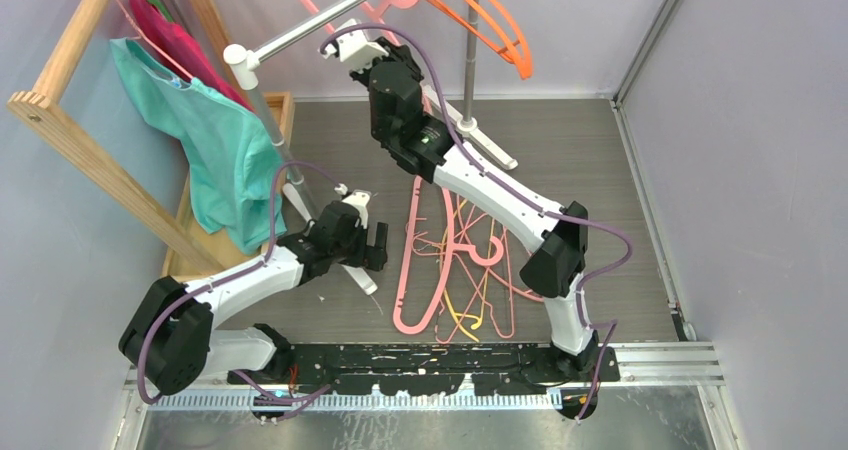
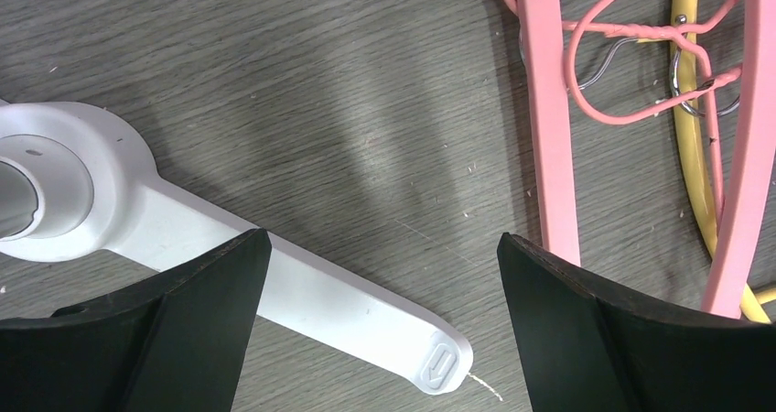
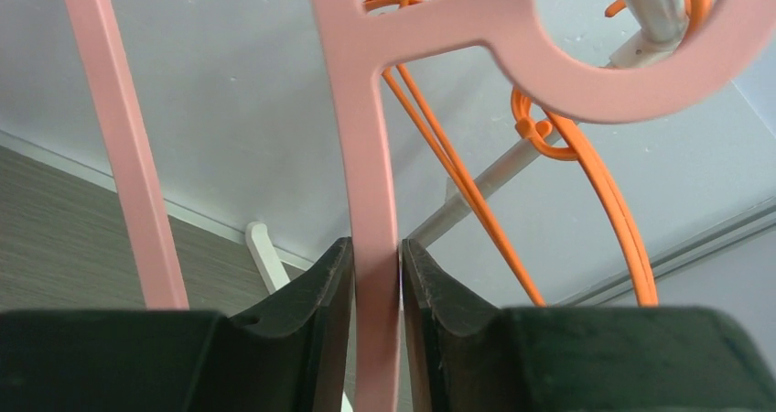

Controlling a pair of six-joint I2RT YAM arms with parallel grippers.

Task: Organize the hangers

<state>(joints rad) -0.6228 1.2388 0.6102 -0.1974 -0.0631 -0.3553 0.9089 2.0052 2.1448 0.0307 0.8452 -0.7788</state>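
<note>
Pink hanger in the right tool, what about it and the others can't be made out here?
Right wrist view: the thick pink hanger, clamped in the right tool, has its hook cut by the top edge; contact with the rail unclear.
Top view: the right arm covers part of the floor pile; its tangled thin hangers cannot be counted.
Left wrist view: that pile runs off the right edge.

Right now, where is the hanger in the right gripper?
Right wrist view: the thick pink hanger is near the metal rail, upper right, beside the orange hangers, clamped by the right gripper.
</note>
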